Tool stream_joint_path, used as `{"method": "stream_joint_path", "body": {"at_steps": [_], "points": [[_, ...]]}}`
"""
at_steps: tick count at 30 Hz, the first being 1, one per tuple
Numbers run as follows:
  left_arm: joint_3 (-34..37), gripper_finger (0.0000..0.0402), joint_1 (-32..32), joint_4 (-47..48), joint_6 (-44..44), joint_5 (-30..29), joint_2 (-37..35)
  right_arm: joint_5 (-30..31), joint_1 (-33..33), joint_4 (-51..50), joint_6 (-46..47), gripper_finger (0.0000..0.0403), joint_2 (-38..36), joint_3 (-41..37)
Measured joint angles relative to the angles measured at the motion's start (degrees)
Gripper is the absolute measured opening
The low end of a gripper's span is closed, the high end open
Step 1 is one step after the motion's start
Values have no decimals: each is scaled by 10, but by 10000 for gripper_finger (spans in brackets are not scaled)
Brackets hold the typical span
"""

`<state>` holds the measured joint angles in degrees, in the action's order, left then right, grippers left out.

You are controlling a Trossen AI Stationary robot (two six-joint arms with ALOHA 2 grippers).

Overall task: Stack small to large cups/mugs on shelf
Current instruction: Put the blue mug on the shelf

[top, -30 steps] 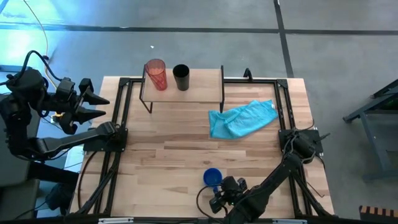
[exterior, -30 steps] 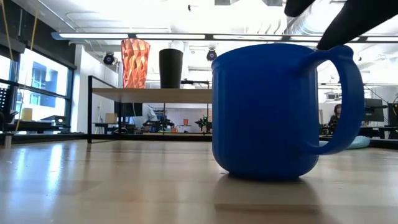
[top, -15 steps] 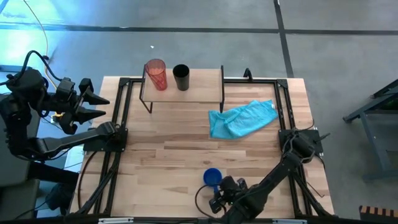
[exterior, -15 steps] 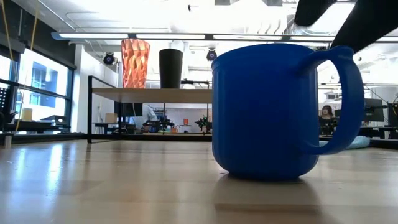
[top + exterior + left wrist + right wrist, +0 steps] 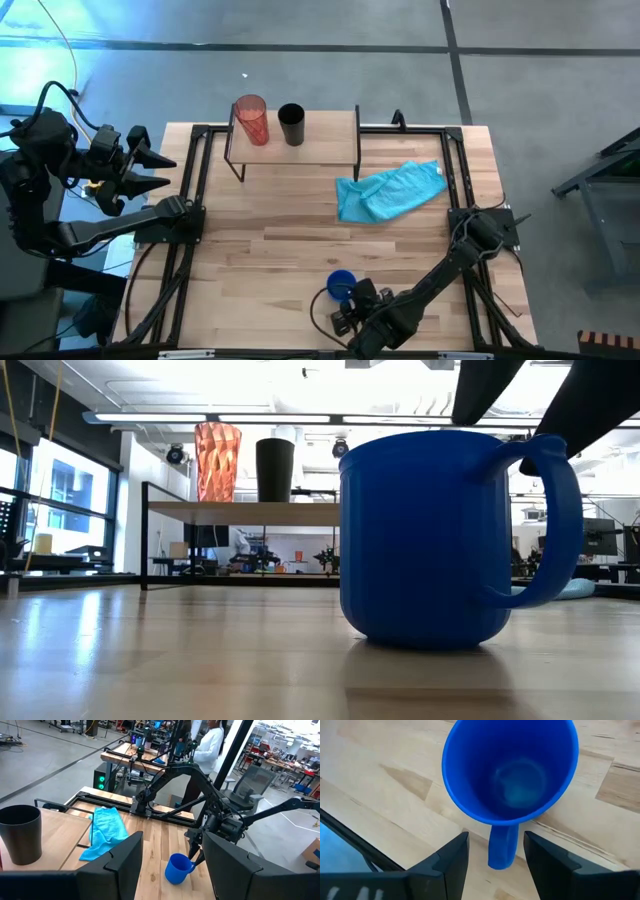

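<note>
Right wrist view: my open right gripper [image 5: 492,851] straddles the mug [image 5: 512,775] handle near the table's front edge; I should centre before closing.

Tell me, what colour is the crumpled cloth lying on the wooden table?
Light blue; the crumpled cloth shows best in the high view.

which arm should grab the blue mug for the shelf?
Right. Its open gripper hangs right over the blue mug, fingers straddling the handle. The left gripper waits open off the table's left edge, far from it.
</note>
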<state>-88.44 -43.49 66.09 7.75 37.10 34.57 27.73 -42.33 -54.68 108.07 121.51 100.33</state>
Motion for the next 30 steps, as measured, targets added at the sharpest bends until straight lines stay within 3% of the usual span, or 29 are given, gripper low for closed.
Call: {"method": "stream_joint_path", "body": {"at_steps": [30], "points": [[0,193,0,0,2,0,0,-81,40,-1,-35,181,0,1]]}}
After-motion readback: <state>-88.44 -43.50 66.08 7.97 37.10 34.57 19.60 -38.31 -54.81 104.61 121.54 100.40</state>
